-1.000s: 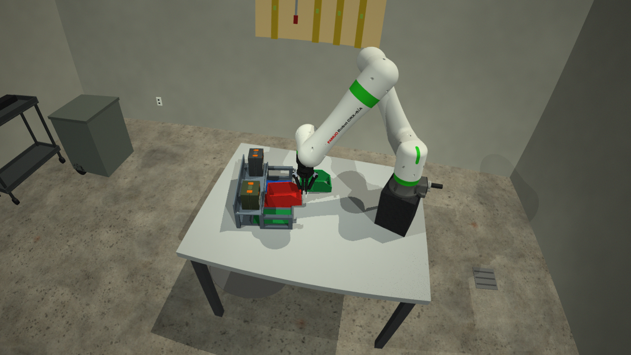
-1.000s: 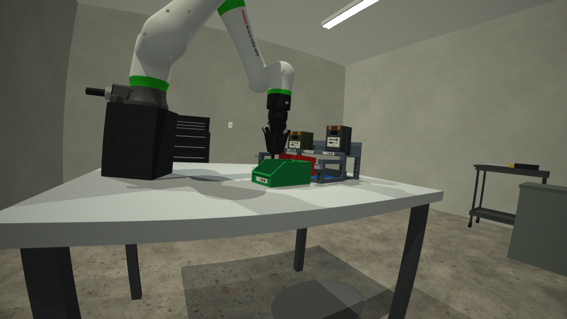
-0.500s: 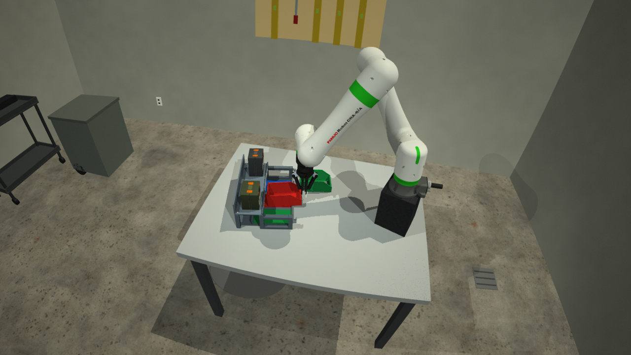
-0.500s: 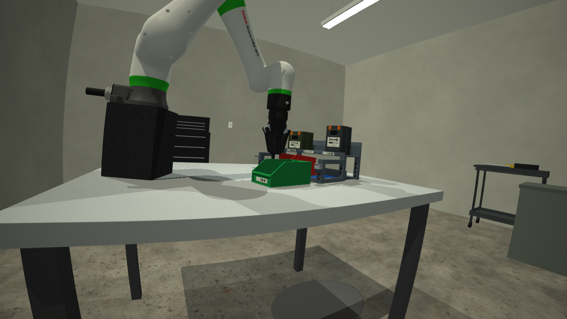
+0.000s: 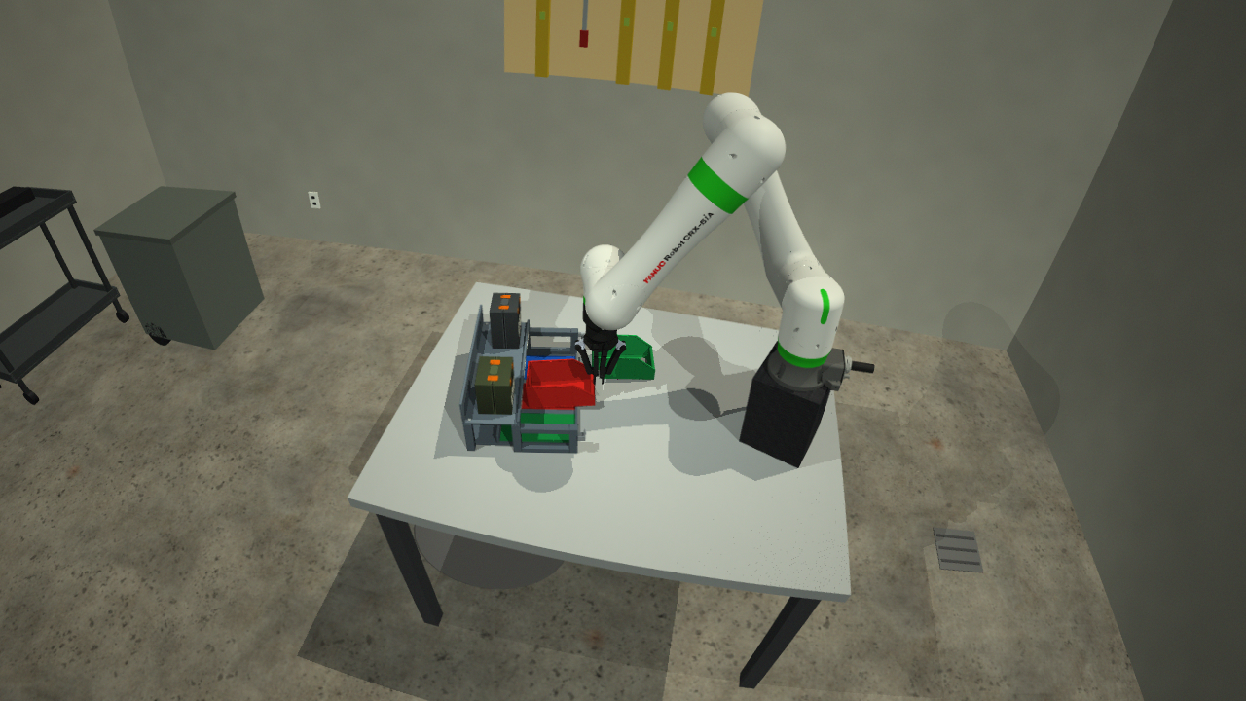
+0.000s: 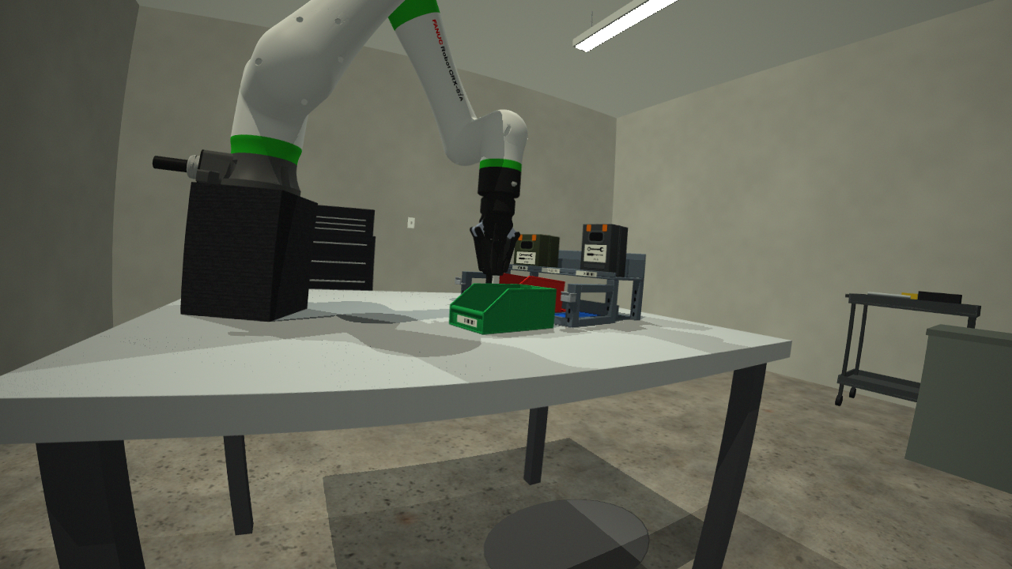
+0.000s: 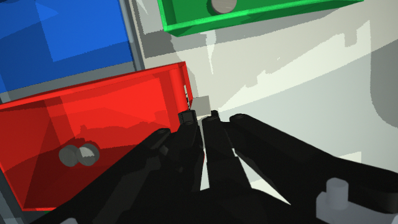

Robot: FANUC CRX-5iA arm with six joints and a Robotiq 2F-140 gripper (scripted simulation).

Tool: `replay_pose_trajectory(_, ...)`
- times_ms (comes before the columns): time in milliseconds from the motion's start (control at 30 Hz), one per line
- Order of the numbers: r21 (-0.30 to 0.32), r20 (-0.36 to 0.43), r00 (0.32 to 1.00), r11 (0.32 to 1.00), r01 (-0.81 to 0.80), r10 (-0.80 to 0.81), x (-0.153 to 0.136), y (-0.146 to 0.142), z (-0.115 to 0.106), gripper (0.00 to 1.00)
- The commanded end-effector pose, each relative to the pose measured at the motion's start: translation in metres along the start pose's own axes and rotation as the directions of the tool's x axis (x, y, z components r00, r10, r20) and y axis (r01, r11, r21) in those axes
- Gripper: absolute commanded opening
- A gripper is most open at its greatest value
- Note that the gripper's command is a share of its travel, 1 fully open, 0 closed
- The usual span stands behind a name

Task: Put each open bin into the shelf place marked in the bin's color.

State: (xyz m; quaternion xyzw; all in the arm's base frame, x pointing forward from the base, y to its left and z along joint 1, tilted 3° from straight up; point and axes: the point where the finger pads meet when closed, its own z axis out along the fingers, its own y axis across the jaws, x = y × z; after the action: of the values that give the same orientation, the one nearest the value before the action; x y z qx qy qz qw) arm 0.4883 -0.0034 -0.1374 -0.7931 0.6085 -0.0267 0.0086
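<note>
One black two-fingered claw (image 5: 600, 380) (image 6: 492, 276) (image 7: 203, 109) has its fingers together, gripping nothing. Just beside its tips, one open red bin (image 5: 557, 385) (image 6: 546, 286) (image 7: 124, 109), holding two round grey parts (image 7: 88, 154), is on the grey shelf frame (image 5: 470, 435) (image 6: 637, 300) (image 7: 128, 31). Near the claw, one open green bin (image 5: 634, 361) (image 6: 512, 312) (image 7: 193, 9) stands on the table (image 5: 644, 514) (image 6: 396, 367) (image 7: 326, 109), one round part (image 7: 224, 4) visible inside.
</note>
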Motion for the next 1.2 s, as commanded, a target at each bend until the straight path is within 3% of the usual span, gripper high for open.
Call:
replay_pose_trajectory(0,0.0,0.0,1.0,1.0,0.0,0.0,0.0,0.0,0.0,0.0)
replay_pose_trajectory(1167,0.0,0.0,1.0,1.0,0.0,0.0,0.0,-0.018,0.0,0.0)
